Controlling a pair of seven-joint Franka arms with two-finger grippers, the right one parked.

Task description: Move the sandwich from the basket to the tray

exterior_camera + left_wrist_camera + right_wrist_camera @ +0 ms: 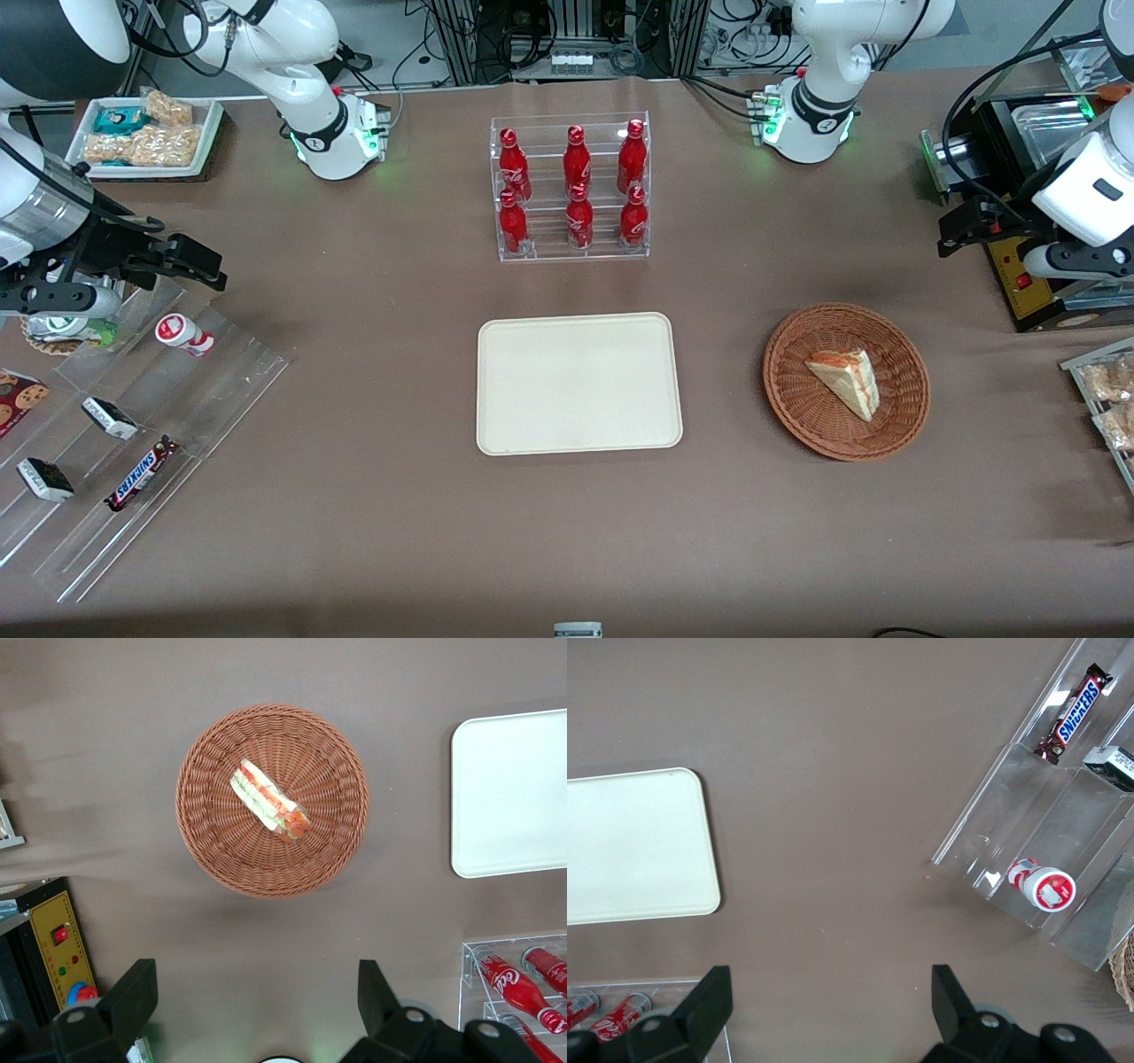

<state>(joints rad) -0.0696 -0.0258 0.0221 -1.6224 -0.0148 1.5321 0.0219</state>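
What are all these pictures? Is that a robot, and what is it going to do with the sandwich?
Yes, these are robot arms bolted to a brown table. One picture looks at the table from the front. The other two come from little cameras on the arms' wrists, looking straight down.

The working arm's gripper is its hand. It hangs in the air above the table, beside the basket, with its two black fingers spread open, holding nothing.

The sandwich lies in the round wicker basket. The cream tray next to it has nothing on it; the sandwich should go there.

Farther from the front camera than the tray is a clear rack of red cola bottles. Toward the parked arm's end lie snack bars on clear steps.
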